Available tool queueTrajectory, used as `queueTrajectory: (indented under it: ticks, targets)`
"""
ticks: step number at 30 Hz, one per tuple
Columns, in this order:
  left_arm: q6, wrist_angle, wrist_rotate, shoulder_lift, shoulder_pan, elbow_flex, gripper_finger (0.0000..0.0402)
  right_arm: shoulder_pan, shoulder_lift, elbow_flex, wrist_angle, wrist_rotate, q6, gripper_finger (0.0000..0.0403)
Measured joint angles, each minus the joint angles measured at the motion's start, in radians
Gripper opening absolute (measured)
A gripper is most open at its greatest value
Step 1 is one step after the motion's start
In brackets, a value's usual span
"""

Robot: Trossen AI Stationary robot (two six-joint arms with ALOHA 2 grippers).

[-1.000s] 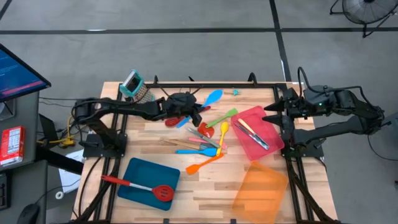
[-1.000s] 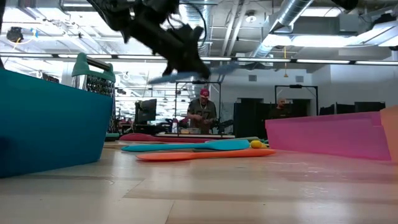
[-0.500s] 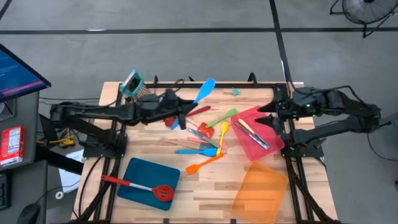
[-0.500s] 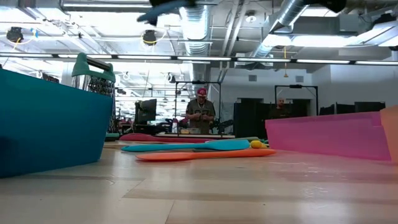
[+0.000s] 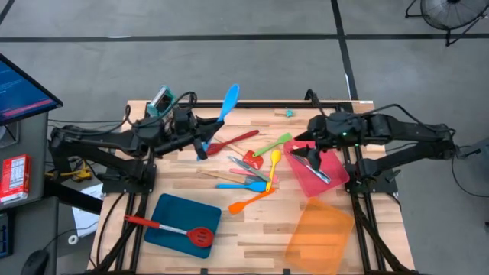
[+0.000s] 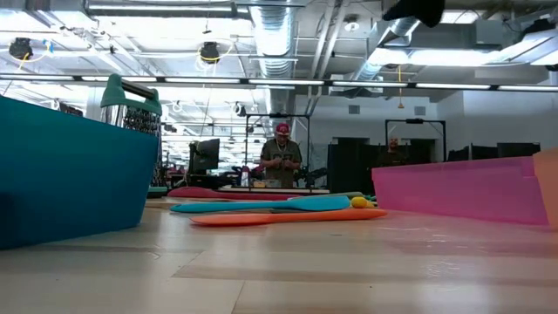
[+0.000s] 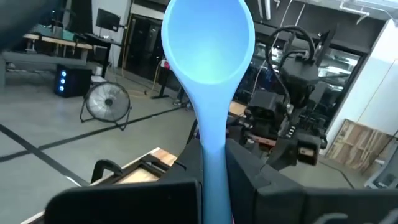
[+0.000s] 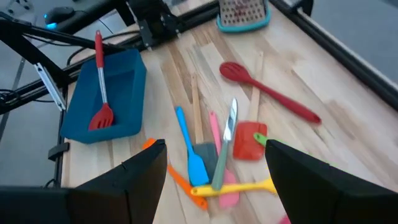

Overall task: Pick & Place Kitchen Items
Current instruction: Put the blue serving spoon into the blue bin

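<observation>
Left gripper point(image 5: 200, 145) – blue spoon point(image 7: 208, 74), wrist-view only

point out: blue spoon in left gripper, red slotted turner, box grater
blue spoon point(image 7: 208, 43): left wrist view, on the bowl.
red slotted turner point(image 5: 202, 236): high view, on the slotted head, over the blue tray.
box grater point(image 8: 243, 10): right wrist view, on the metal grating face.

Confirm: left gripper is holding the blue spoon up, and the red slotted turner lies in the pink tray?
Not quite. The left gripper does hold the blue spoon up, but the red slotted turner lies in the blue tray, not the pink tray; see the high view.
</observation>
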Motion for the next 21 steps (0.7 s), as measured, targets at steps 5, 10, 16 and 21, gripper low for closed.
queueTrajectory:
  ticks: [5,10,16,21]
  targets:
    - [0.001,0.004,-0.008,-0.026,-0.022,0.0,0.0017,0.0,0.052,0.0,0.115,-0.001,-0.029,0.0265]
    - [0.0,0.013,-0.009,-0.052,-0.046,0.0,0.0017,0.0,0.074,0.0,0.192,-0.004,-0.029,0.0265]
    - [0.0,0.03,-0.009,-0.053,-0.069,0.0,0.0017,0.008,0.073,0.0,0.408,-0.004,-0.077,0.0265]
    - [-0.001,0.033,-0.009,-0.045,-0.084,0.0,0.0017,0.02,0.073,0.0,0.535,-0.005,-0.132,0.0265]
